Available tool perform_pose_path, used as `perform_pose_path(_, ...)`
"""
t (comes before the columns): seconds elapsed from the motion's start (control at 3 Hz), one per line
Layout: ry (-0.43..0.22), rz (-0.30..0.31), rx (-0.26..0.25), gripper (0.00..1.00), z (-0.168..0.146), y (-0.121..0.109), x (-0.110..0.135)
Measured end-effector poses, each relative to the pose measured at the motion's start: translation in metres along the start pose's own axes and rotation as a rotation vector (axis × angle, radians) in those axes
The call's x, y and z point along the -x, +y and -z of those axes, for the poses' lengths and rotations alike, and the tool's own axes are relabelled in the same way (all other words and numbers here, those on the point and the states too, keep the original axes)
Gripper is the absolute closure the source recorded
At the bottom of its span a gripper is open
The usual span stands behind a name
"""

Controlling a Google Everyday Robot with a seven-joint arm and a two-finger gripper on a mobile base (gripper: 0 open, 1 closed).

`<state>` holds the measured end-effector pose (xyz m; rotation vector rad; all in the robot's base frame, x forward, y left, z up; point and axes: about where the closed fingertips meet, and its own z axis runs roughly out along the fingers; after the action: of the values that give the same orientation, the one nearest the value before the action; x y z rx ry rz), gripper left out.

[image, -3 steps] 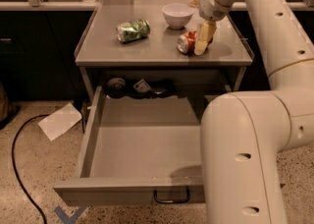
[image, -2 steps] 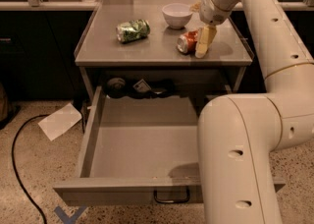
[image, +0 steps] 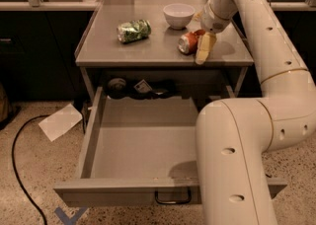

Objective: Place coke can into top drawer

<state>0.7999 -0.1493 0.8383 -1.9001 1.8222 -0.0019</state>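
The coke can (image: 188, 42) lies on its side on the grey table top (image: 148, 54), toward the right front. My gripper (image: 201, 45) reaches down from the upper right and sits right at the can, touching or almost touching its right side. The top drawer (image: 123, 190) below the table is pulled wide open toward the camera, its dark handle (image: 173, 199) at the front. The drawer's inside shows bare grey metal. My large white arm covers the drawer's right part.
A green-and-white can (image: 133, 30) lies at the table's left. A white bowl (image: 178, 15) stands at the back behind the coke can. Dark objects (image: 138, 88) sit on the shelf behind the drawer. A paper sheet (image: 60, 121) and a black cable (image: 17, 169) lie on the floor at left.
The arm has shifted slightly; the gripper stays at the coke can, which has not visibly moved. The drawer stays open.
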Motion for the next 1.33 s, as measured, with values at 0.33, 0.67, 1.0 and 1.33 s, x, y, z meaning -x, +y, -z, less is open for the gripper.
perform_pose_path(0.33,-0.002,0.000,-0.004,0.19,-0.0033,-0.0016,0.0009)
perform_pose_path(0.67,-0.002,0.000,-0.004,0.42,-0.0033,-0.0016,0.0009)
perform_pose_path(1.0,-0.002,0.000,-0.004,0.65,-0.0032,-0.0016,0.0009)
perform_pose_path(1.33,-0.024,0.001,-0.019,0.89,0.0002,-0.0048,0.0068)
